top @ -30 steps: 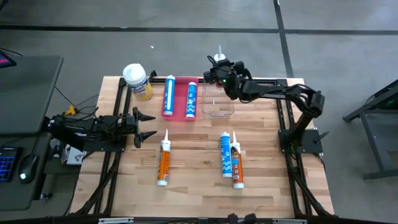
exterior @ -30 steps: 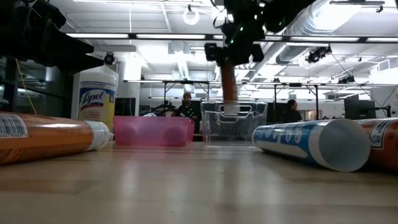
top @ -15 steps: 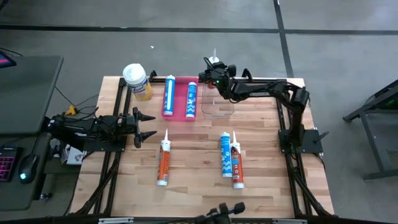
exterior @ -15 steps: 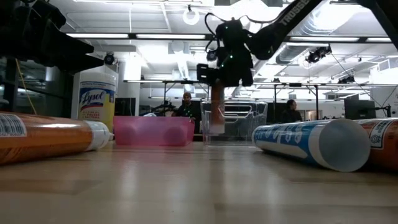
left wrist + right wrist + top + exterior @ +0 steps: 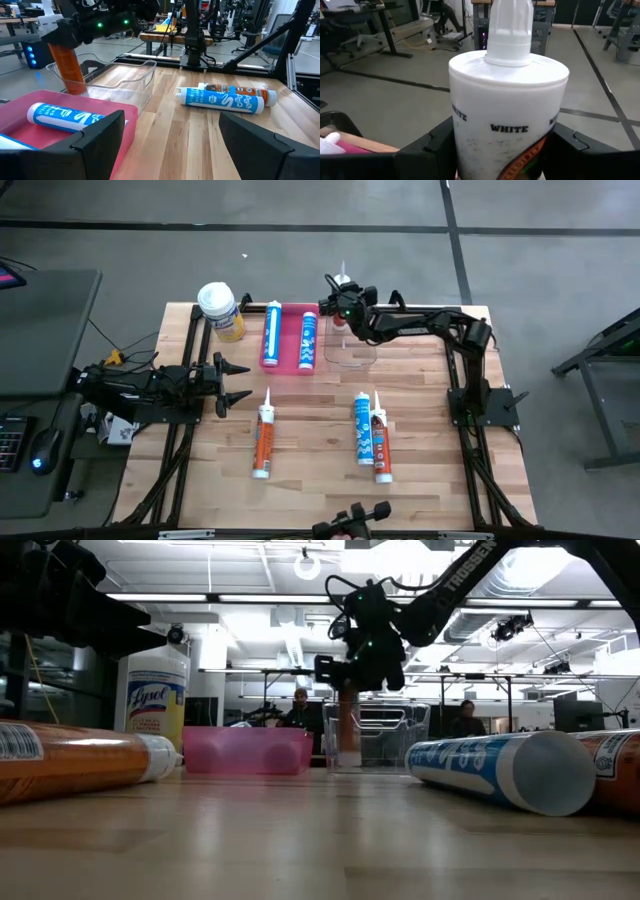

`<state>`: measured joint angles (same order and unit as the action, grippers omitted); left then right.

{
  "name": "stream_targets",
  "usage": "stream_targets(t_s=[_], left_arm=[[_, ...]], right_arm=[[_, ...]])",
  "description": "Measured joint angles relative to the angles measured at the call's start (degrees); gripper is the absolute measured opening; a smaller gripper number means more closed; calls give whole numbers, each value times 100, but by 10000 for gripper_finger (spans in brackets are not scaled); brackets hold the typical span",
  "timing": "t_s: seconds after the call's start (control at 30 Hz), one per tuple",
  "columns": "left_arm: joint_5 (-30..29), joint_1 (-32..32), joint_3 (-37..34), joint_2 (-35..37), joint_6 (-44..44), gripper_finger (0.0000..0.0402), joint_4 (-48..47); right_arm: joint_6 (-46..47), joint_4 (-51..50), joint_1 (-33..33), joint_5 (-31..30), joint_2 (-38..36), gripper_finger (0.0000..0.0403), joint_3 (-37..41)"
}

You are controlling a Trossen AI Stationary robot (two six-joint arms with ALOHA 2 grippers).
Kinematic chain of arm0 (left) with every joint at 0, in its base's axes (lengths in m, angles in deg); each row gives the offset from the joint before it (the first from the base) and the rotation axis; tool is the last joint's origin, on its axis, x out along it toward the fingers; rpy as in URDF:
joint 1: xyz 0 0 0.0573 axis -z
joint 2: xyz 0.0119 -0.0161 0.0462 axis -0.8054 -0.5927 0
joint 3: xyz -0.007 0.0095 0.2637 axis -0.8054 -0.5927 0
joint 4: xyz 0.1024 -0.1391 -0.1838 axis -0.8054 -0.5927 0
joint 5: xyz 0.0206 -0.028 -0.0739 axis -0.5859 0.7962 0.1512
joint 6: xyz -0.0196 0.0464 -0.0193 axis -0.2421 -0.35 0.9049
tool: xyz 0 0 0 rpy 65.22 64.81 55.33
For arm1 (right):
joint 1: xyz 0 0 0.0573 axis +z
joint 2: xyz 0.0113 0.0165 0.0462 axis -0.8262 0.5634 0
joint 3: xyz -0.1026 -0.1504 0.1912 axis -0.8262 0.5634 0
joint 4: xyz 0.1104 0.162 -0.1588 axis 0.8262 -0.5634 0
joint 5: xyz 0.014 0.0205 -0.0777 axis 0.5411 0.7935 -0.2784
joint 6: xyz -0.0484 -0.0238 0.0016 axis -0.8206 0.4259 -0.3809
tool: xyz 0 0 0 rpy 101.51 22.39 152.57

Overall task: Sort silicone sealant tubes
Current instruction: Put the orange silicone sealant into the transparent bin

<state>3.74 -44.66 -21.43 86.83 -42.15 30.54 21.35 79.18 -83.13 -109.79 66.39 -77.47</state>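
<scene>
High view: right gripper [image 5: 343, 310] clamps an orange tube [image 5: 344, 283] over the clear bin's [image 5: 352, 356] far-left corner; left gripper [image 5: 232, 381] spread open, empty, at the left edge.
Low view: tube [image 5: 348, 726] upright, long axis vertical, base down in the bin [image 5: 392, 740].
Left wrist view: orange body [image 5: 67, 68] slightly tilted in the bin.
Right wrist view: white nozzle [image 5: 509, 30] points up.

Both arms are dark, almost black, built of slim jointed links; the right arm [image 5: 440, 325] shows small green lights near its wrist and white "TROSSEN" lettering along one link; the left arm [image 5: 140, 385] ends in a gripper [image 5: 236, 382] with two pointed black fingers [image 5: 100, 134], broad and matte close up.
</scene>
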Motion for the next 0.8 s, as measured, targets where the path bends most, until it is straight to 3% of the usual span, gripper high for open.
stream_targets(t_s=[0.67,0.8], left_arm=[[0,0,0,1,2,319,1],[0,2,0,0,2,319,2]], right_arm=[[-683,243,85,-4,201,203,-22],[-679,144,123,-220,216,267,3]])
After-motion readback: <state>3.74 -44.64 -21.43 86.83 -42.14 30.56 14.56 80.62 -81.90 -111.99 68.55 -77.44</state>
